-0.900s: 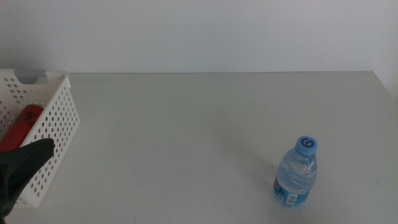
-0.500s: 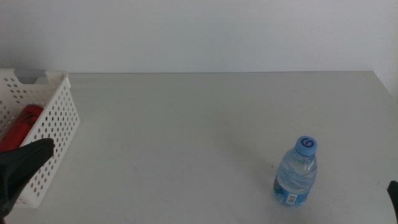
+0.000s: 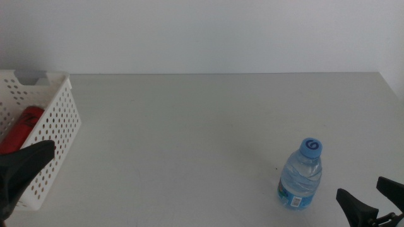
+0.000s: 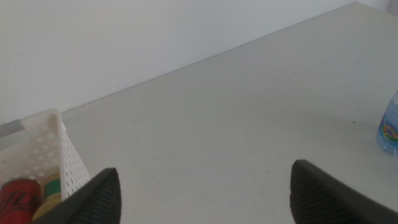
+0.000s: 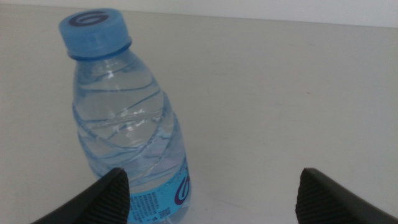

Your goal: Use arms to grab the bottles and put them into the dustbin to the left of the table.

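Black jaws spread wide, the right gripper (image 3: 372,203) sits at the table's near right corner, nothing between its fingers. Just off at its ten o'clock stands the water bottle (image 3: 301,174), upright, blue cap (image 5: 94,31) on, not touched by anything. From the wrist camera the bottle (image 5: 129,137) is off to one side of the gap, close to one jaw and not centred.

So the job now, as I judge it, is lining up. The gripper wants to slide sideways until the bottle's body sits squarely in the gap, then push in at label height, low enough that the thin ribbed plastic won't tip or squirt out. Close gently; a clear bottle like this dents easily.

Over at nine o'clock, the left gripper (image 3: 19,170) waits by the near end of the bin (image 3: 60,135), jaws wide apart in its own wrist view. The red can (image 3: 19,129) lies in the bin, and that wrist view shows a green and yellow bottle (image 4: 51,190) beside the can (image 4: 17,194). That leaves this last bottle with a long carry across the bare table (image 3: 189,126).
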